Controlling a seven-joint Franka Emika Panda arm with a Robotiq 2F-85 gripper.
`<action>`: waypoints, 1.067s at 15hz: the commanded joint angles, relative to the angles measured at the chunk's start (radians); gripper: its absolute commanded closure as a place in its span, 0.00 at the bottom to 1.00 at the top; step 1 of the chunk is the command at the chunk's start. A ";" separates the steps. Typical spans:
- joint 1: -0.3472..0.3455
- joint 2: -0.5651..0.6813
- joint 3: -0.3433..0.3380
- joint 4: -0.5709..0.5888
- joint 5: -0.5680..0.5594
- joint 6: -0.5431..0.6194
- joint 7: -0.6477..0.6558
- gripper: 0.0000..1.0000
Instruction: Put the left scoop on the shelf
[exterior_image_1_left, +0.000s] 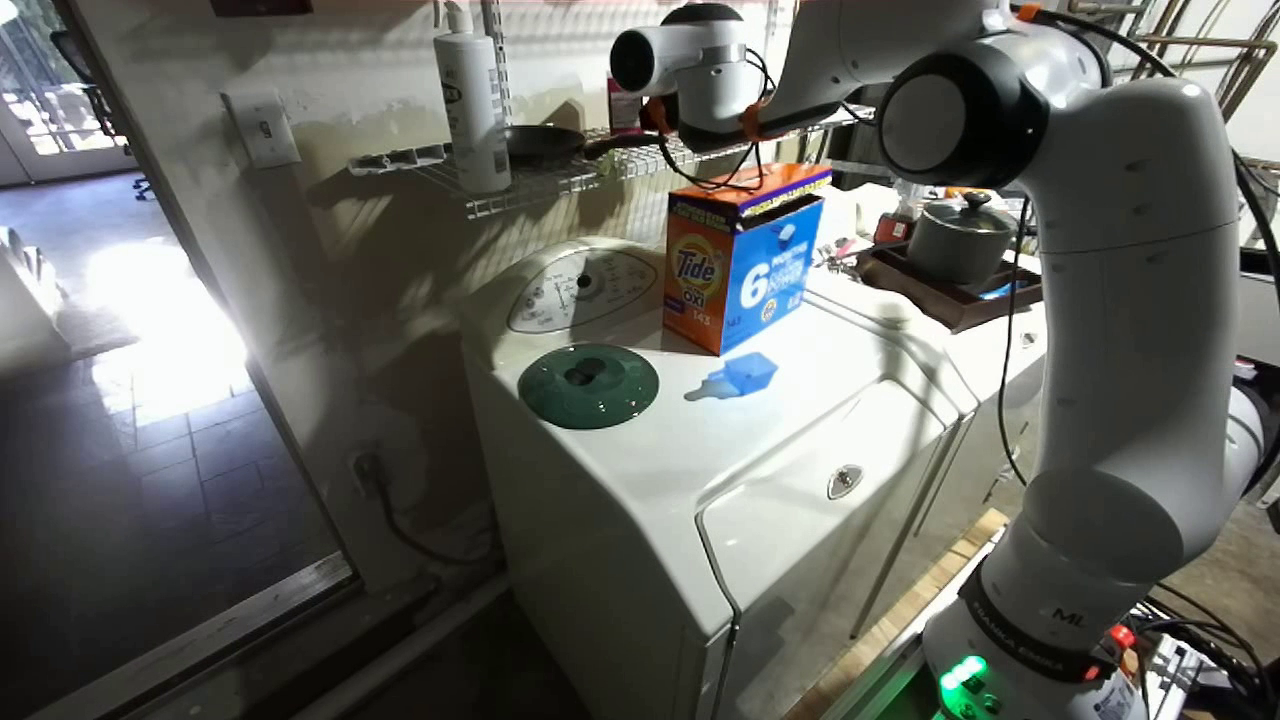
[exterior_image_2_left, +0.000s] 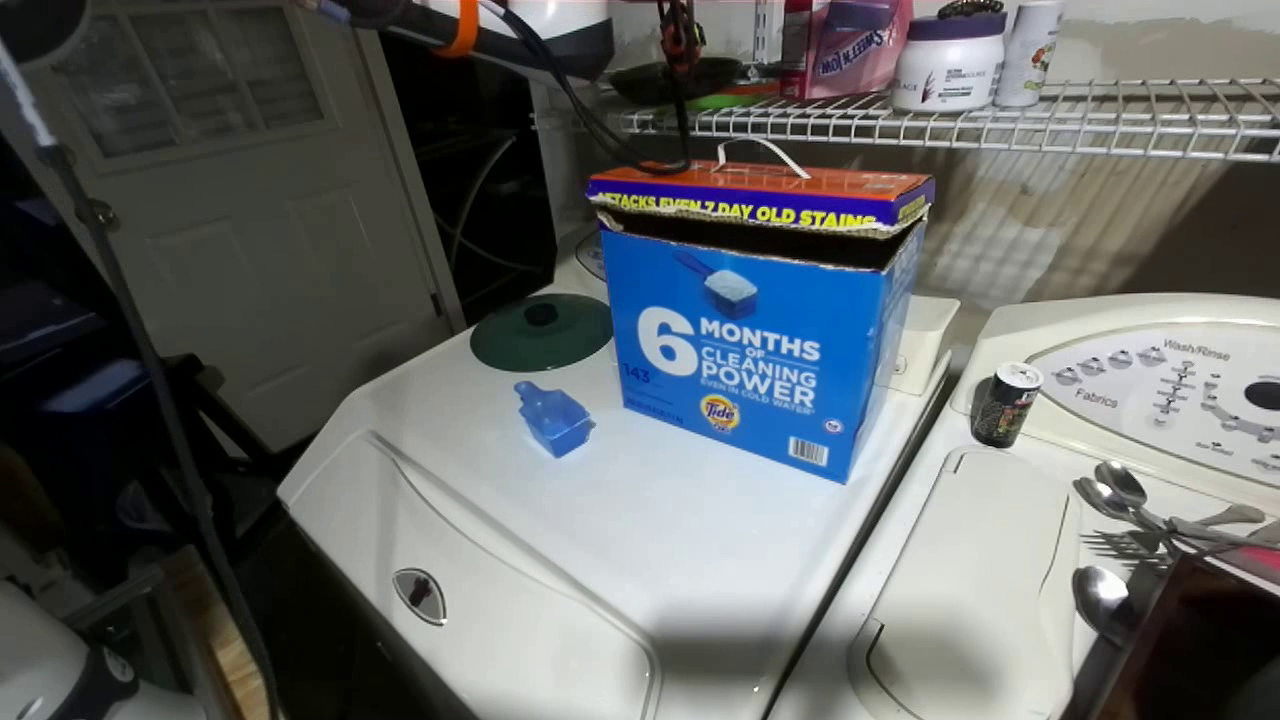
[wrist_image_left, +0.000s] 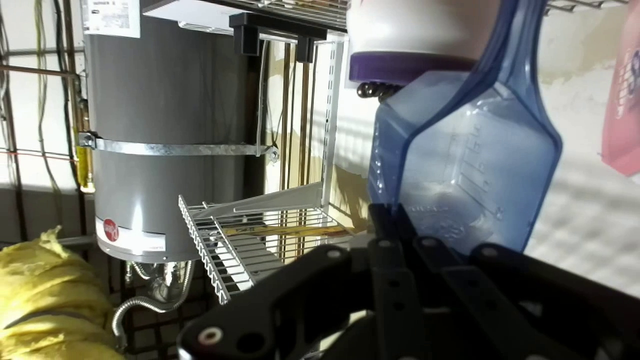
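Jutting past the fingers (wrist_image_left: 381, 222), the pale-blue scoop (wrist_image_left: 475, 155) seems pinched between them.

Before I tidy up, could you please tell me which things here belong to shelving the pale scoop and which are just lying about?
For the job:
pale scoop, gripped by the hand
shelf, its destination

Just lying about:
bright-blue scoop
green lid
Tide box
jar
bottle
pan
cutlery
pot
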 joint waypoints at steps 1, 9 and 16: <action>0.026 0.057 0.005 0.062 0.008 -0.064 0.004 0.99; 0.029 0.029 0.009 0.005 0.006 -0.039 -0.007 0.99; 0.043 0.032 0.013 -0.004 0.003 -0.050 -0.001 0.99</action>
